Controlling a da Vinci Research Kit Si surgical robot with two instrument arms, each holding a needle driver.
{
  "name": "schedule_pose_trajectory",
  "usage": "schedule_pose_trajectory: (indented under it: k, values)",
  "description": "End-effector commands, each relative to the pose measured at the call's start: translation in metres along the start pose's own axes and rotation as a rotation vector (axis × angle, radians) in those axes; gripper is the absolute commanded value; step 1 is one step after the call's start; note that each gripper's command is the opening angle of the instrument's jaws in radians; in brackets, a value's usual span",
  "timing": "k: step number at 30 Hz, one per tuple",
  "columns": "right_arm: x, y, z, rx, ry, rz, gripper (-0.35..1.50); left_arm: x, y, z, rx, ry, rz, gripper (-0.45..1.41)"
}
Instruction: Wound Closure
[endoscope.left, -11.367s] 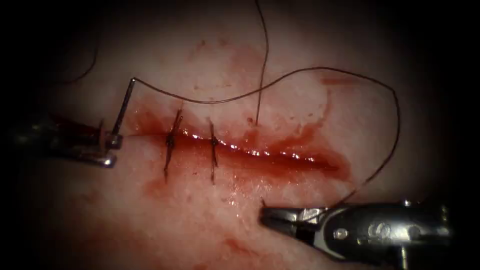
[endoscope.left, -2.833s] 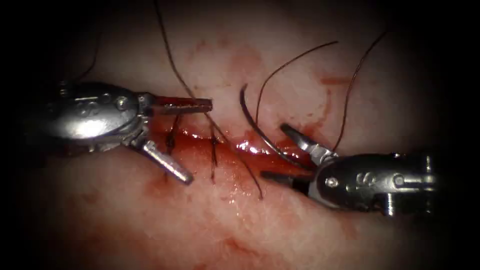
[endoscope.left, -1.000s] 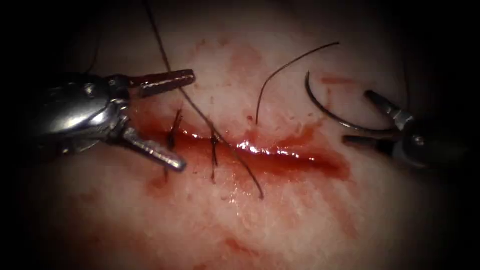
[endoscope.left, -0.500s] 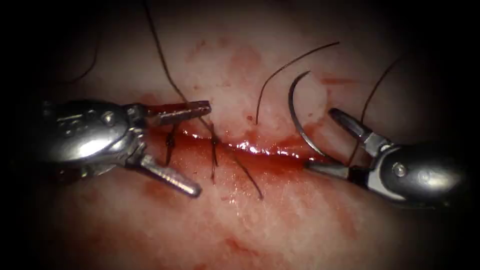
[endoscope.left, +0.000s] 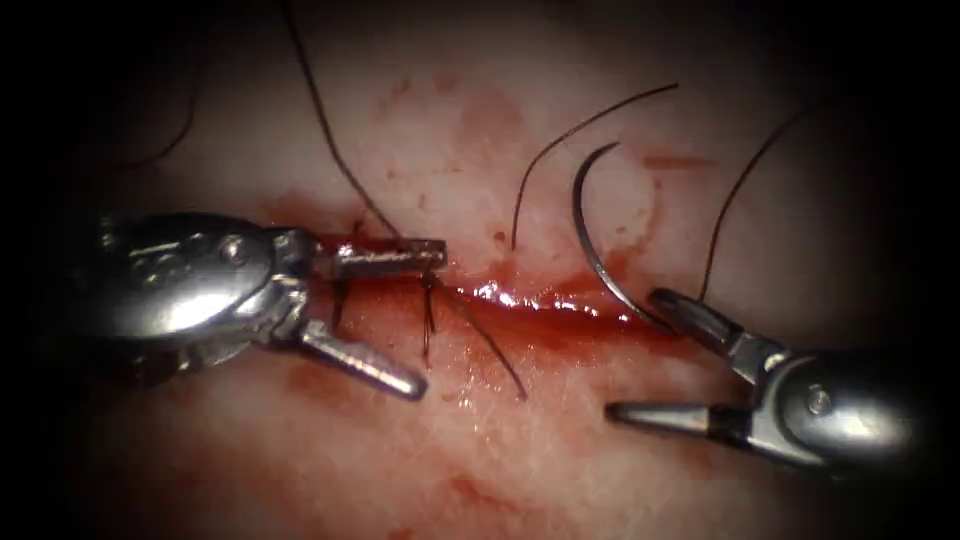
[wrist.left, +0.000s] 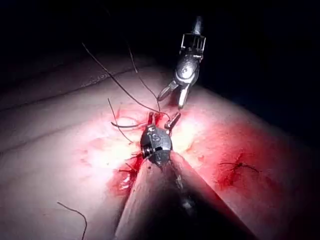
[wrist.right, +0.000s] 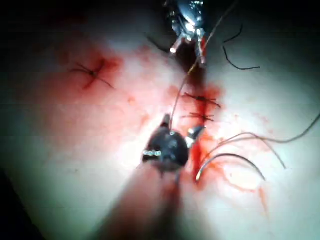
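Though beside right tool's (endoscope.left: 640, 355) open jaws, needle (endoscope.left: 590, 250) free.

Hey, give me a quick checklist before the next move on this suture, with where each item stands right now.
1. Right hand gripping needle: not ok; jaws open, holding nothing.
2. Left hand free: ok; jaws open, holding nothing.
3. Needle seated in tissue: cannot tell; its lower end meets the cut near the right end, beside the right hand's upper jaw.
4. Thread clear of the hands: cannot tell; it passes behind the right hand.
5. Stitches across the cut's left part: ok, two in place.
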Motion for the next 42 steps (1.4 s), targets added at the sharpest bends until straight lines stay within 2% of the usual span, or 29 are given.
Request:
schedule_pose_trajectory:
  k: [1,7,11,16,18,19,20,21,22,28,32,36,42]
  values:
    - [-0.0002,-0.0004,0.0008,0.003,0.000,-0.003,1.26,-0.0003,-0.0002,0.0006,-0.005,0.008,0.002,0.47]
    - [-0.0008,-0.0006,0.0010,0.006,-0.016,-0.009,1.26,0.0004,-0.0005,0.0004,-0.009,0.054,-0.016,0.46]
    - [-0.0010,-0.0009,0.0015,0.006,-0.027,-0.013,1.25,0.0014,-0.0012,0.0002,0.029,0.096,-0.028,0.47]
    - [-0.0009,-0.0012,0.0016,0.007,-0.027,-0.014,1.25,0.0020,-0.0013,-0.0002,0.037,0.112,-0.034,0.47]
    - [-0.0010,-0.0012,0.0017,0.007,-0.027,-0.014,1.25,0.0022,-0.0014,-0.0005,0.045,0.121,-0.038,0.41]
    - [-0.0010,-0.0012,0.0017,0.007,-0.027,-0.014,1.25,0.0023,-0.0014,-0.0006,0.048,0.124,-0.039,0.36]
    - [-0.0010,-0.0013,0.0018,0.007,-0.026,-0.015,1.25,0.0024,-0.0014,-0.0008,0.056,0.127,-0.041,0.14]
    - [-0.0010,-0.0014,0.0019,0.007,-0.026,-0.015,1.25,0.0024,-0.0013,-0.0011,0.062,0.132,-0.048,-0.27]
    - [-0.0010,-0.0014,0.0019,0.007,-0.026,-0.015,1.25,0.0024,-0.0012,-0.0012,0.067,0.135,-0.037,-0.45]
    - [0.0003,-0.0024,0.0021,0.035,-0.026,-0.016,1.21,0.0017,-0.0013,-0.0015,0.112,0.160,0.039,-0.45]
    - [0.0024,-0.0030,0.0019,0.045,-0.022,-0.003,1.21,0.0010,-0.0012,-0.0008,0.124,0.158,0.046,-0.45]
    - [0.0049,-0.0037,0.0015,0.043,-0.008,0.017,1.21,0.0001,-0.0008,0.0005,0.104,0.158,0.058,-0.45]
    - [0.0063,-0.0038,0.0031,0.001,-0.011,0.023,1.21,-0.0004,-0.0002,0.0015,0.075,0.153,0.067,-0.45]
